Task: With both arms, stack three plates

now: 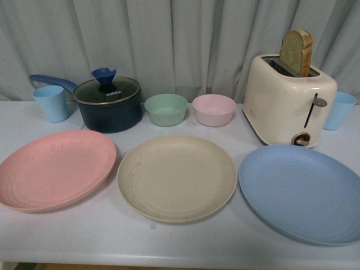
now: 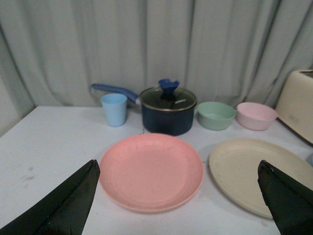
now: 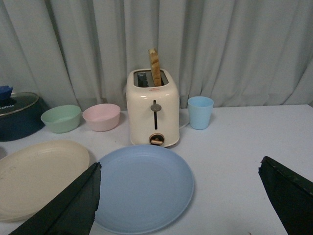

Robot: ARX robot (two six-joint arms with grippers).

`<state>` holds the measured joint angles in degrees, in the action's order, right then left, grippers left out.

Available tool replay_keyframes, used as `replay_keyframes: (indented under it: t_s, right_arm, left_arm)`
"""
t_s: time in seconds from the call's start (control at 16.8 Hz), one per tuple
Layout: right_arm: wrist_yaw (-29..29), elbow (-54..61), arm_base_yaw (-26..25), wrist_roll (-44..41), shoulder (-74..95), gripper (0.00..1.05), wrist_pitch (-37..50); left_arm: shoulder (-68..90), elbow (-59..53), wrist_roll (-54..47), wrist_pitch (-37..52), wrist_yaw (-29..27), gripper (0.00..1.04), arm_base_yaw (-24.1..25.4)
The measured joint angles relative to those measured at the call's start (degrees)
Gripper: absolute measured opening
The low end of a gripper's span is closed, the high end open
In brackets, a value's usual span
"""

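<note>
Three plates lie side by side on the white table. In the front view the pink plate (image 1: 55,169) is at the left, the beige plate (image 1: 176,176) in the middle and the blue plate (image 1: 302,192) at the right. Neither arm shows in the front view. My left gripper (image 2: 178,188) is open and empty, held back from the pink plate (image 2: 151,171), with the beige plate (image 2: 252,172) beside it. My right gripper (image 3: 181,193) is open and empty, with the blue plate (image 3: 142,188) towards one finger and the beige plate (image 3: 36,174) beyond it.
Along the back stand a blue cup (image 1: 52,103), a dark lidded pot (image 1: 108,103) with a blue handle, a green bowl (image 1: 166,108), a pink bowl (image 1: 214,109), a cream toaster (image 1: 288,101) holding bread, and a second blue cup (image 1: 340,109). A grey curtain hangs behind.
</note>
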<state>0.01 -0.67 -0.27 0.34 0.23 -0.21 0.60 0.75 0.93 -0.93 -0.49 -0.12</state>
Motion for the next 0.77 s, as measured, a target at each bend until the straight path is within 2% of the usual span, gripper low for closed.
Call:
replay_keyframes:
  t_s: [0.06,0.12,0.24,0.36,0.42,0.77]
  right_arm:
    - [0.1,0.0,0.0,0.0,0.0,0.98,0.0]
    - [-0.1,0.0,0.0,-0.1,0.0,0.98,0.0]
    - [0.0,0.0,0.0,-0.1,0.0,0.98,0.0]
    - [0.0,0.0,0.0,-0.1,0.0,0.98,0.0]
    - [0.0,0.0,0.0,-0.1,0.0,0.98,0.0]
    - [0.0,0.0,0.0,-0.1,0.0,0.98,0.0]
  left_arm:
    - [6.9,4.6,2.2,-10.8,-8.7,0.98,-3.9]
    - [16.7,8.0,3.0,-12.7,-10.0,0.98,-3.4]
    - [32.6,12.2,2.7,-5.3,-4.4,0.98,3.2]
    - [49.4,19.0,0.0,0.8,1.0,0.98,6.6]
    - [57.4,22.5,-1.5,3.4,1.9,0.98,8.1]
    - [95.5,44.3,-7.8,7.7,10.5,0.98,14.8]
